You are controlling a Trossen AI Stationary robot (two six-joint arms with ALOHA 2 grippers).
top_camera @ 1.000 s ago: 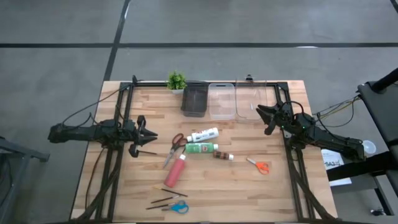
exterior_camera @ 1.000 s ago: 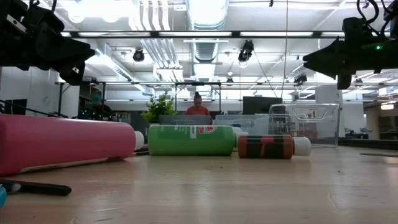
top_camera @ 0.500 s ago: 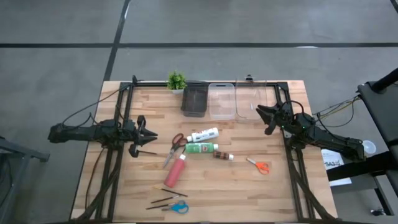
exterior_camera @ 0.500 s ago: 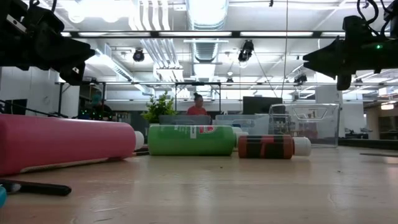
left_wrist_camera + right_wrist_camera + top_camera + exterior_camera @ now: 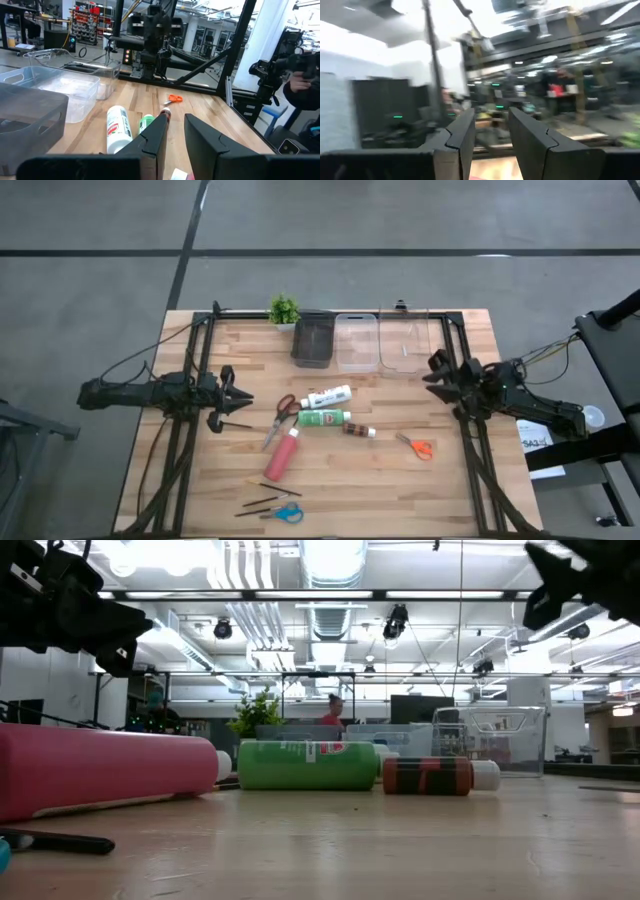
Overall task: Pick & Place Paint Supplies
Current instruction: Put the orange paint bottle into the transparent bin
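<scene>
The paint supplies lie in the middle of the table: a white tube (image 5: 327, 396), a green tube (image 5: 323, 418), a tiny brown tube (image 5: 360, 430) and a pinkish-red tube (image 5: 283, 455). With them are red scissors (image 5: 281, 414), orange scissors (image 5: 416, 447), blue scissors (image 5: 286, 514) and thin dark brushes (image 5: 266, 496). My left gripper (image 5: 238, 396) hovers level at the table's left, pointing at the tubes. Its fingers are drawn together and hold nothing. My right gripper (image 5: 428, 375) hovers at the right, tipped upward, partly open and holding nothing.
At the far edge stand a dark bin (image 5: 312, 340), a clear tub (image 5: 356, 342) and a second clear container (image 5: 405, 340). A small green potted plant (image 5: 284, 309) stands to their left. Dark frame rails (image 5: 186, 440) run along both sides. Bare wood lies at the near right.
My right gripper has risen, tipped its fingers upward and turned at the wrist, shifting slightly toward the table's near edge. It stays partly open. The supplies lie as they did.
</scene>
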